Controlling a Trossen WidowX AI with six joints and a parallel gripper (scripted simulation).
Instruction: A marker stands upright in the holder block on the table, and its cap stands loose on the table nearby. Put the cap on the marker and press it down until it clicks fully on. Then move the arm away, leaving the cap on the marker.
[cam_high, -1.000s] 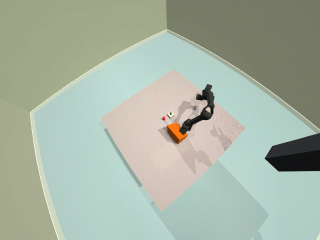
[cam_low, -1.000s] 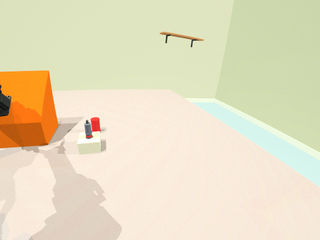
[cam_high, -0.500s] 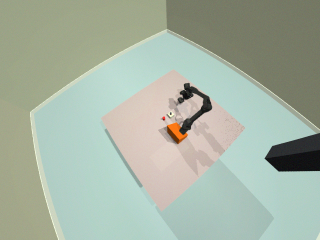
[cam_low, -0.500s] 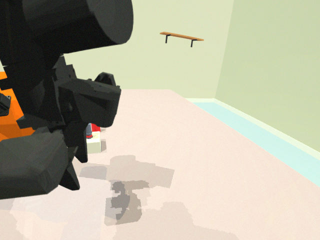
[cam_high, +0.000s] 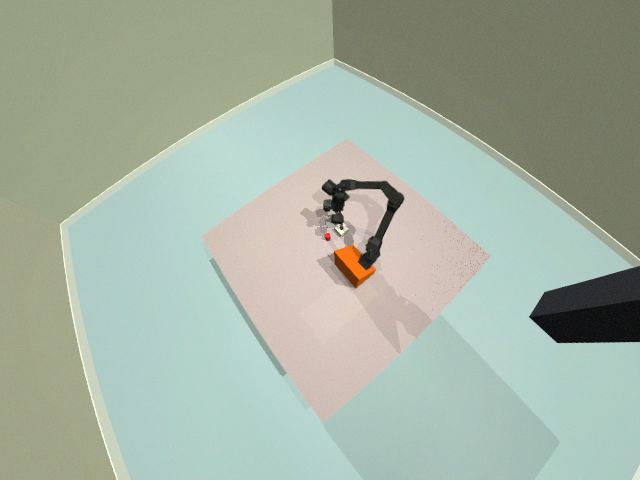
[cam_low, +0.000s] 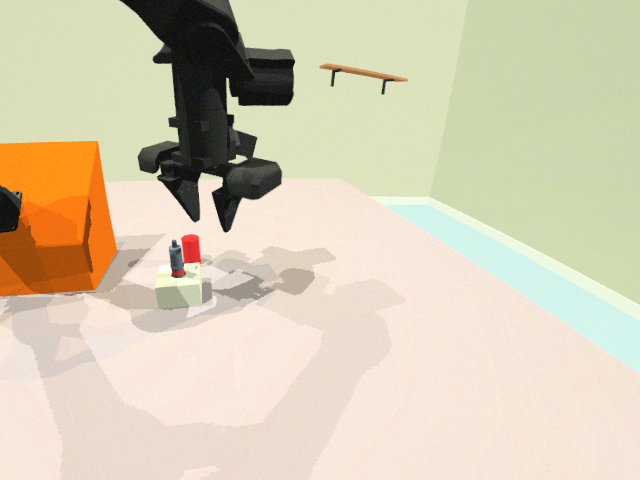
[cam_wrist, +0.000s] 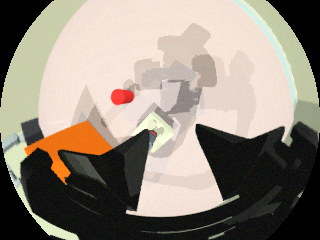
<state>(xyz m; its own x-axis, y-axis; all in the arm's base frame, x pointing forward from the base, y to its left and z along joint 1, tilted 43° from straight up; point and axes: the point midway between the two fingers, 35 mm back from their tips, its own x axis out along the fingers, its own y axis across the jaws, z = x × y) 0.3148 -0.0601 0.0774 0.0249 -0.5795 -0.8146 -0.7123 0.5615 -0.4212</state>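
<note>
The gripper (cam_low: 210, 223) hangs above the counter (cam_low: 413, 335) with its fingers (cam_low: 187, 198) spread and empty. The red cap (cam_low: 191, 248) stands loose on the counter at about one o'clock of the uncapped marker (cam_low: 176, 256) upright in its holder block (cam_low: 178, 290). By my reading every step remains: picking up the cap, pressing it on, retreating.

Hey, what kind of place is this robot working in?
Probably a bare test room: plain green walls, one small wall shelf, and a pale table holding only the arm's orange base, a holder block with a marker, and a red cap.
</note>
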